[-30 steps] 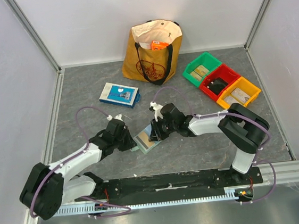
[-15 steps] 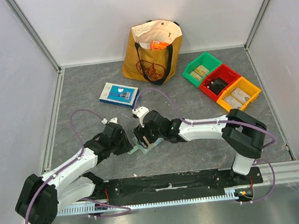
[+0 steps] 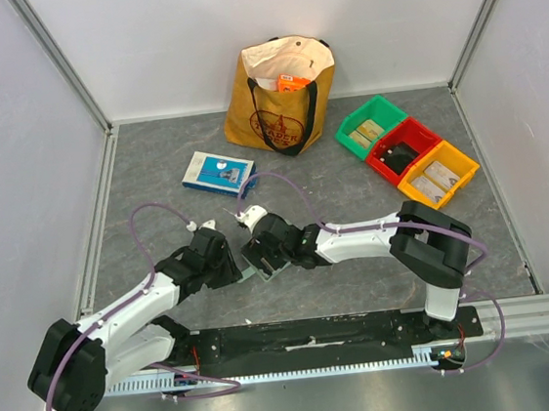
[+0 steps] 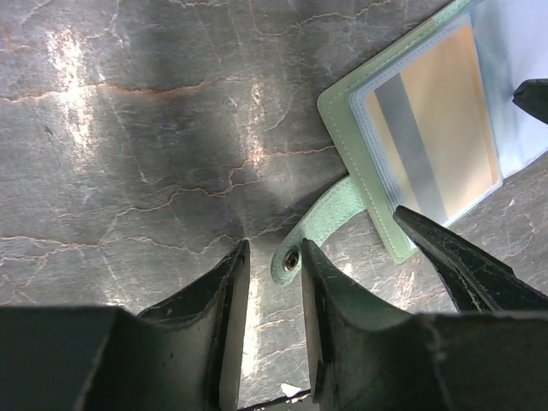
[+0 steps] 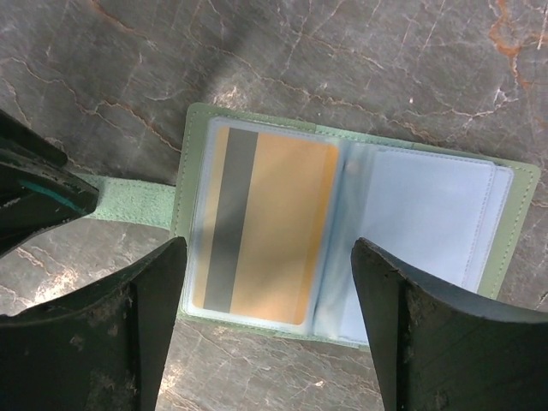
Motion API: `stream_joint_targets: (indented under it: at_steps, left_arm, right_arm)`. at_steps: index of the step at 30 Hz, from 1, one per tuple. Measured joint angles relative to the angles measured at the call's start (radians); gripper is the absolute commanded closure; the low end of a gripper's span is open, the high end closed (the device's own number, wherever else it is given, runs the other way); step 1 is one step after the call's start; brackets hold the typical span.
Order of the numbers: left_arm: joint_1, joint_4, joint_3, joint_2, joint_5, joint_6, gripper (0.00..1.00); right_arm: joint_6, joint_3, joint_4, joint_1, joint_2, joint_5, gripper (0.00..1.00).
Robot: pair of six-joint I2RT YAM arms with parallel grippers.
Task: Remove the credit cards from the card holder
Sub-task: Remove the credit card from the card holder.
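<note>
The pale green card holder (image 5: 195,128) lies spread like a booklet on the grey table. One credit card (image 5: 265,227), orange with a grey stripe, sits in its left clear pocket; the right pocket (image 5: 424,214) looks pale and blank. My right gripper (image 5: 267,248) hangs open and wide just above the holder, one finger on each side of the card. My left gripper (image 4: 272,248) is open by a narrow gap, with the holder's strap tab (image 4: 321,231) and its snap lying on the table between the fingertips, not pinched. In the top view the right gripper (image 3: 265,251) covers most of the card holder (image 3: 264,268), and the left gripper (image 3: 237,268) is beside it.
A blue-and-white flat box (image 3: 218,173) lies behind the grippers. A yellow tote bag (image 3: 277,92) stands at the back. Green (image 3: 372,126), red (image 3: 402,149) and yellow (image 3: 438,171) bins sit at the back right. Walls close in on three sides.
Both grippers have opened. The right gripper has moved left, over the holder. The holder still lies flat and spread open.
</note>
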Motion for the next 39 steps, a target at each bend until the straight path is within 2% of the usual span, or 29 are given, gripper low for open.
stream_joint_targets:
  at_steps: [6, 13, 20, 27, 39]
  left_arm:
    - [-0.002, 0.019, 0.000, 0.012, 0.026, 0.000, 0.82]
    - [-0.002, 0.030, -0.007, 0.013, 0.056, 0.000, 0.82]
    - [-0.003, 0.048, -0.019, 0.013, 0.079, 0.000, 0.75]
    - [-0.004, 0.057, -0.028, 0.013, 0.084, -0.002, 0.98]
    - [-0.005, 0.060, -0.028, 0.005, 0.083, -0.002, 0.98]
  right_arm:
    - [-0.006, 0.010, -0.015, 0.006, 0.000, 0.033, 0.15]
    - [-0.016, 0.026, -0.037, 0.018, 0.014, 0.069, 0.15]
    - [-0.017, 0.043, -0.050, 0.035, 0.018, 0.071, 0.15]
    - [-0.022, 0.052, -0.061, 0.039, 0.029, 0.103, 0.15]
    - [-0.031, 0.062, -0.095, 0.042, 0.027, 0.177, 0.18]
